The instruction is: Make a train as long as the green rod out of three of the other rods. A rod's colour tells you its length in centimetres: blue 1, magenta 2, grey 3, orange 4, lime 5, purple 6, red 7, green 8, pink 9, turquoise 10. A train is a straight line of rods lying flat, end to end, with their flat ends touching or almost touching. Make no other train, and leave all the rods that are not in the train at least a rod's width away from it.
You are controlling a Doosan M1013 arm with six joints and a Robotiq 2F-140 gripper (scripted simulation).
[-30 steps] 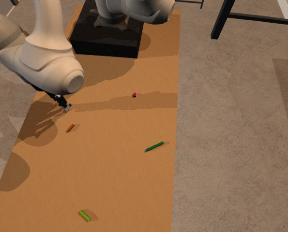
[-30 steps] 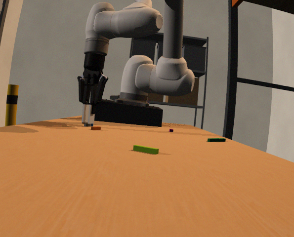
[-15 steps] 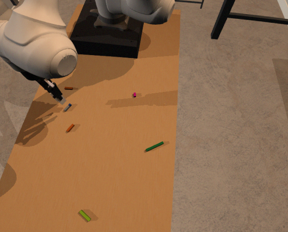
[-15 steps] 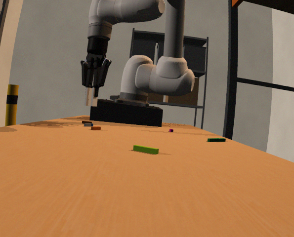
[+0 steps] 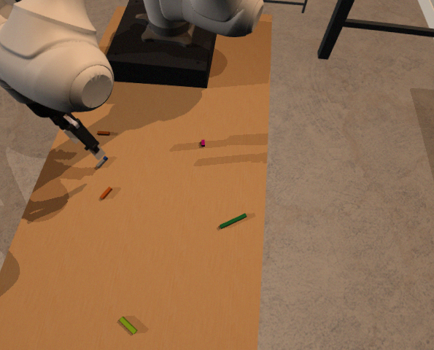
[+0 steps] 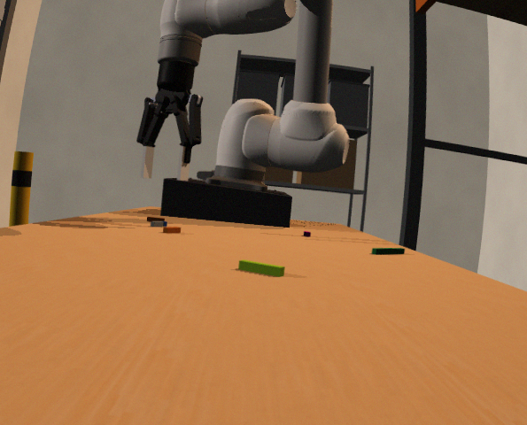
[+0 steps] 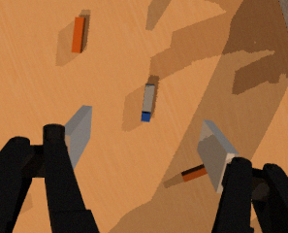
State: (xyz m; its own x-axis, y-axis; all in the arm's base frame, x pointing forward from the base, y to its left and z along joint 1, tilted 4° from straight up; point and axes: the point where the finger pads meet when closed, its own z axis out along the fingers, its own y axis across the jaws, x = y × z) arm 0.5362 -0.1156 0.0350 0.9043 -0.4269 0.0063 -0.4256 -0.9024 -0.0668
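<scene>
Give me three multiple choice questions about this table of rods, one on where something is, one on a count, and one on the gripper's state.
1. Where does the blue rod lie?
A. end to end with the grey rod
B. beside the green rod
C. on the lime rod

2. How many orange rods are on the table?
A. one
B. two
C. three

3. How is the gripper?
A. shut on the blue rod
B. shut on nothing
C. open, above the table

Answers: 1 A, the wrist view shows their ends meeting. 2 B, the top view shows two. 3 C, its fingers stand apart, holding nothing.
</scene>
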